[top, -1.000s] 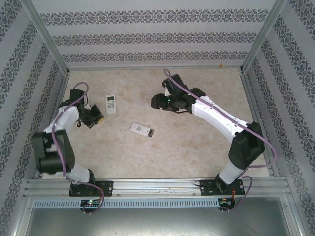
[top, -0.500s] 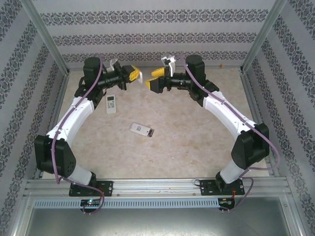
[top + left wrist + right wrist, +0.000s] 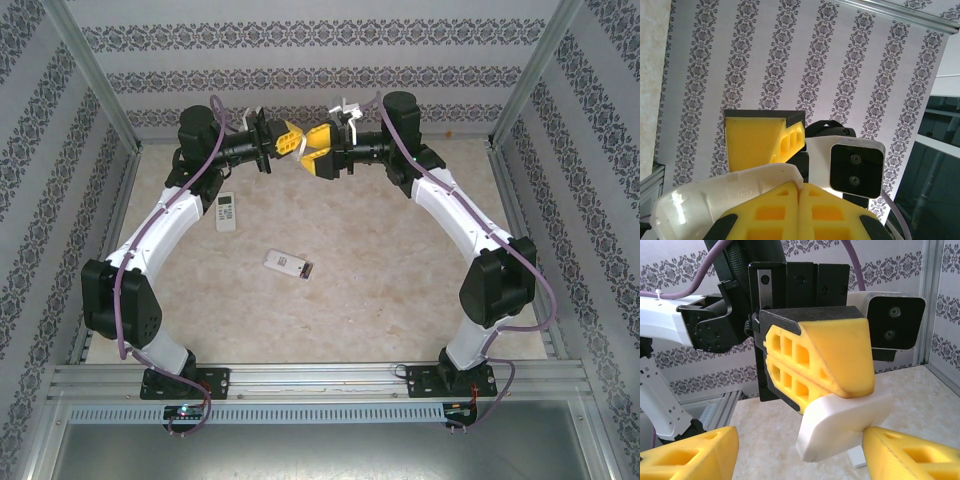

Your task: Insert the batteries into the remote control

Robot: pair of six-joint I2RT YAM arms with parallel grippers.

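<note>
A white remote control (image 3: 288, 264) lies mid-table with a dark right end. A second white remote (image 3: 226, 211) lies further left. The batteries are out of view. Both arms are raised at the back, tip to tip. My left gripper (image 3: 296, 142) (image 3: 801, 184) (image 3: 840, 390) is shut, with a white curved plastic piece (image 3: 840, 427) (image 3: 730, 192) pinched at its fingertips. My right gripper (image 3: 315, 150) (image 3: 800, 455) stands open, one yellow finger on each side of that piece. The right-hand finger (image 3: 910, 455) is at the piece's edge.
Patterned walls and metal frame posts (image 3: 95, 80) close in the table on three sides. The raised grippers hang just in front of the back wall (image 3: 310, 75). The right arm's wrist camera (image 3: 856, 167) faces the left wrist view.
A second ago both arms were low over the table. They rose to the back wall, and over the last half second the grippers closed the gap until their tips met.
</note>
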